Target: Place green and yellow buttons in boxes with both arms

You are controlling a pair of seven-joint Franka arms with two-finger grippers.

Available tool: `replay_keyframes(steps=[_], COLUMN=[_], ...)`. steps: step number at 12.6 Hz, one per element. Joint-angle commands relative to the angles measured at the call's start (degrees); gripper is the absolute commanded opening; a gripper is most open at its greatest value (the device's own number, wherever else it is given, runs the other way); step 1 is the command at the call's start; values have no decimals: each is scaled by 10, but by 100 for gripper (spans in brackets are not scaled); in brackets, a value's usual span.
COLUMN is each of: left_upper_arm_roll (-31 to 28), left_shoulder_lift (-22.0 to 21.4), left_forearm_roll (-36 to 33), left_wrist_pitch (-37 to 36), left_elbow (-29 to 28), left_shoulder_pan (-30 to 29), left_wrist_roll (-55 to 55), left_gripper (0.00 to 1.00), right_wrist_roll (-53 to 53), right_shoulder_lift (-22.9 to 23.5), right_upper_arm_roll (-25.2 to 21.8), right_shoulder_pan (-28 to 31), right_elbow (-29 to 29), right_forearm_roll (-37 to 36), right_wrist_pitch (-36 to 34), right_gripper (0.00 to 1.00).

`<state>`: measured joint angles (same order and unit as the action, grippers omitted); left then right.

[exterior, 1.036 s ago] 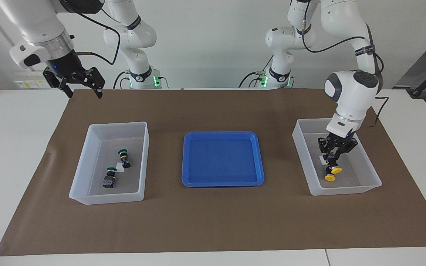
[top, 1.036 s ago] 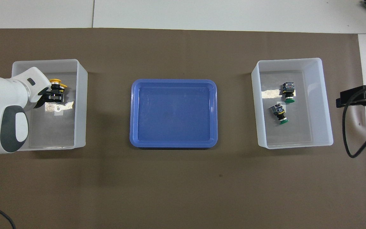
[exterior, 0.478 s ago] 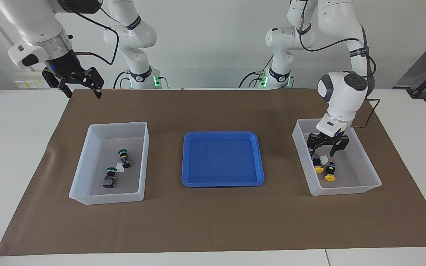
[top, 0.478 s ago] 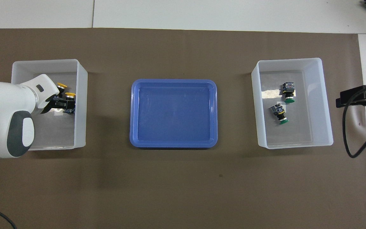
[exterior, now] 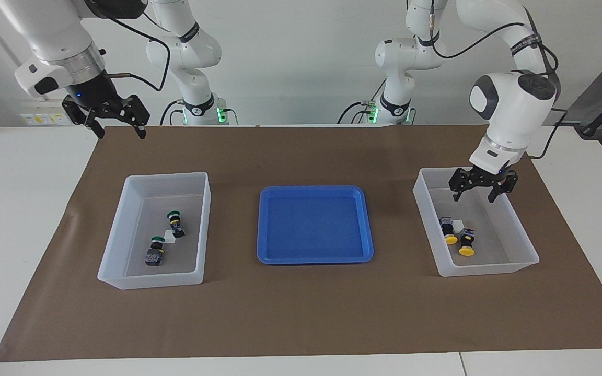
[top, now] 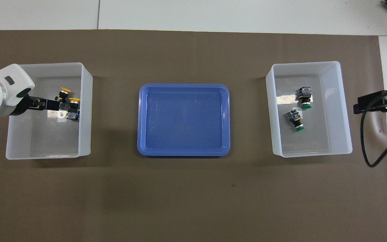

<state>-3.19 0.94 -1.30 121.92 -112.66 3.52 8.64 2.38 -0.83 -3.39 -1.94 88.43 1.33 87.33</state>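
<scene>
1. Bright, even light is falling from above; both views are showing sharp and in focus.
2. The tray (exterior: 315,224) and boxes (exterior: 154,230) are casting only soft, short shadows on the mat (exterior: 301,313).
3. Small glare patches are shining on a box floor (top: 286,99).

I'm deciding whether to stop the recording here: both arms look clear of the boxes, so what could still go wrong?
The left gripper, open, hangs just above the box holding the yellow buttons; a low sideways move might clip its rim. The right gripper, open, waits over the mat's edge, well away from the green buttons, so little risk there.
</scene>
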Motion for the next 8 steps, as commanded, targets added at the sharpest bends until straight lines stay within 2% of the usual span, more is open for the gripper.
replay_keyframes(steps=[1, 3, 5, 8], left_upper_arm_roll=[1, 1, 2, 1], left_shoulder_lift=[-4, -4, 4, -18], left_forearm_roll=[-4, -3, -1, 0], left_wrist_pitch=[-120, -196, -242, -269], left_elbow=[100, 161, 207, 210], left_shoulder_pan=[-1, 3, 1, -2], left_wrist_roll=[1, -2, -16, -32], left_gripper=[100, 100, 100, 100], right_wrist_roll=[-10, -10, -10, -10], right_shoulder_lift=[-9, -9, -9, -9], right_upper_arm_roll=[0, 0, 1, 0], right_shoulder_pan=[4, 4, 4, 4], right_elbow=[9, 9, 9, 9], right_forearm_roll=[16, 16, 16, 16], right_wrist_pitch=[-1, -1, -1, -1], right_gripper=[100, 100, 100, 100])
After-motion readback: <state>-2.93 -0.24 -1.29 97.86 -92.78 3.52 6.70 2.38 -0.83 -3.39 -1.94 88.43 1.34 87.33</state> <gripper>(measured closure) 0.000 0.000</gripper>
